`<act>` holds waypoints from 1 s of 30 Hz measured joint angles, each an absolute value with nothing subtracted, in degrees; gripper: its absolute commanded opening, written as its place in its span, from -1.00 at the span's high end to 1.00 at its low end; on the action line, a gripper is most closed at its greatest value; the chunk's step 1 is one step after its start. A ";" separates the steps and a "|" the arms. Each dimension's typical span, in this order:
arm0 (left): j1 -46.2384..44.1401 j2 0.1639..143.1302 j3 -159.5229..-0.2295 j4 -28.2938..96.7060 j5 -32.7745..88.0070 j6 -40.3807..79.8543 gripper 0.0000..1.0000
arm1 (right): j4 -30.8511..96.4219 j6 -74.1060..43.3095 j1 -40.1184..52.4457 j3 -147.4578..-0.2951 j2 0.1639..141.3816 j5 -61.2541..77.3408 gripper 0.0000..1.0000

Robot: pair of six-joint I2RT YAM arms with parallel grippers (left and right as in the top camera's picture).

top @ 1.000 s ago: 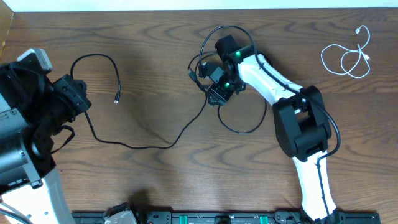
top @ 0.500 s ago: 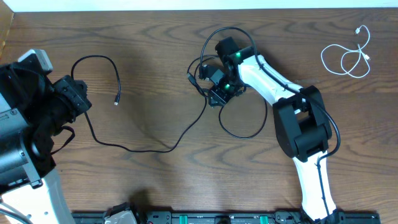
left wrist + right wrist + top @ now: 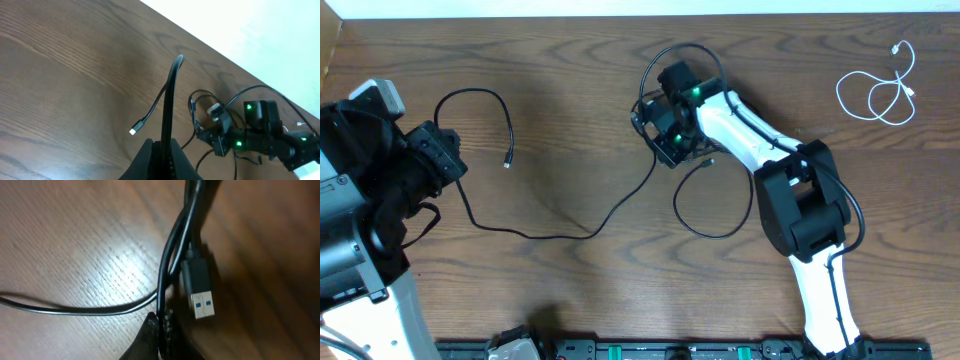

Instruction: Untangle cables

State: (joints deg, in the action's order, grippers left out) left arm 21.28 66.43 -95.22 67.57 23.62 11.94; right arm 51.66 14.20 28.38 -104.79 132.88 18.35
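Right fingers (image 3: 160,326) pinched shut on thin smooth black cord (image 3: 167,275), blue-tongued metal USB plug (image 3: 199,287) just beside; grained brown wooden table (image 3: 75,240). Left fingers (image 3: 162,149) clamp long black cable (image 3: 170,100).

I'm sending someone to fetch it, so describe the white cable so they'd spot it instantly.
On the brown wooden table, look at the far corner beyond the right arm. The white cable lies there alone in loose loops; the other cables are black.

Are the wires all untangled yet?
Not yet. Done: the white cable lies by itself. In hand: the left pincer pinches one long black cable; the right pincer pinches the black tangle. Left: those loops cross each other.
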 measured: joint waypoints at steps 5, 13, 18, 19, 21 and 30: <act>21.28 66.43 -95.22 67.57 23.62 11.94 0.86 | 52.01 9.76 26.63 -110.24 131.04 22.24 0.98; 21.28 66.43 -95.22 67.57 23.64 11.94 0.86 | 46.00 1.96 23.42 -114.80 125.73 30.02 0.98; 21.28 66.43 -95.22 67.57 23.62 11.94 0.86 | 38.85 -4.93 22.83 -114.80 126.10 29.80 0.98; 21.28 66.43 -95.22 67.55 23.62 11.94 0.86 | 37.82 -6.33 22.85 -114.80 126.15 28.42 0.98; 21.28 66.43 -95.22 67.57 23.62 11.94 0.86 | 36.18 -10.46 22.94 -114.80 126.17 24.36 0.98; 21.28 66.43 -95.22 68.34 23.62 10.90 0.85 | 32.60 -23.49 19.66 -114.80 126.30 4.58 0.98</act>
